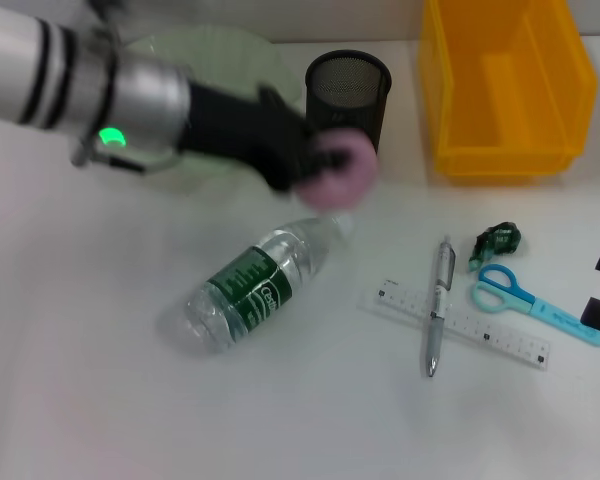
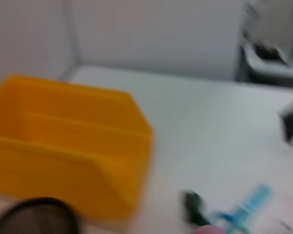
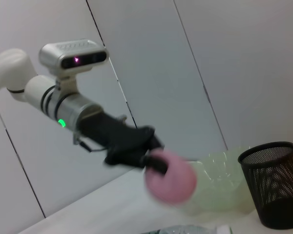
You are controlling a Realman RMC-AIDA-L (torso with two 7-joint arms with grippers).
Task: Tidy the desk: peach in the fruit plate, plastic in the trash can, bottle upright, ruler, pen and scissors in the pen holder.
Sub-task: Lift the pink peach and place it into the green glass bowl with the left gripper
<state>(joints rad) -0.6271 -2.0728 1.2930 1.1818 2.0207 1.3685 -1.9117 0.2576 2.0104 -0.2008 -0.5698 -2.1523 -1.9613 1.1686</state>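
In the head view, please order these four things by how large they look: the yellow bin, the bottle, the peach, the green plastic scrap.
1. yellow bin
2. bottle, lying on its side
3. peach, held raised by the left gripper, so nearer the camera; may look larger than it is
4. green plastic scrap

Water bottle (image 1: 248, 288), green label: white lettering starting "Ce" (rest unreadable). Ruler (image 1: 465, 322): graduation marks, numerals too small to read.
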